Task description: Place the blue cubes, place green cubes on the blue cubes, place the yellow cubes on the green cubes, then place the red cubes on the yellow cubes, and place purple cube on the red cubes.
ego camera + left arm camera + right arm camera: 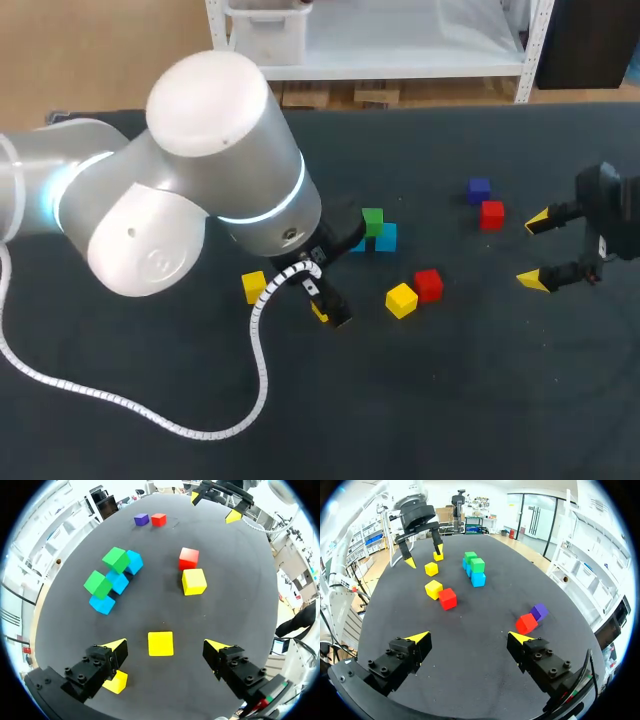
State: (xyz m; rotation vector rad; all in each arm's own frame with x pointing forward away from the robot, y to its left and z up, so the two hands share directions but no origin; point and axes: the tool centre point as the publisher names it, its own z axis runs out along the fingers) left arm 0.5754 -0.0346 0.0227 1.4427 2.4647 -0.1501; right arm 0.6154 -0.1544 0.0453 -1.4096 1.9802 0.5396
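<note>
Bulk of left arm (200,170) hides most blue cubes (386,237) overhead; left gripper (165,643) and right gripper (466,636) gape empty

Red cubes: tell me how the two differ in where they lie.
One red cube lies beside the purple cube, close to the right gripper; the other red cube lies beside a yellow cube, nearer the table's middle. Both sit on the table, unstacked, held by nothing.

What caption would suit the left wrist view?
Open left tool over a yellow cube; beyond, green cubes sit on blue cubes.
</note>
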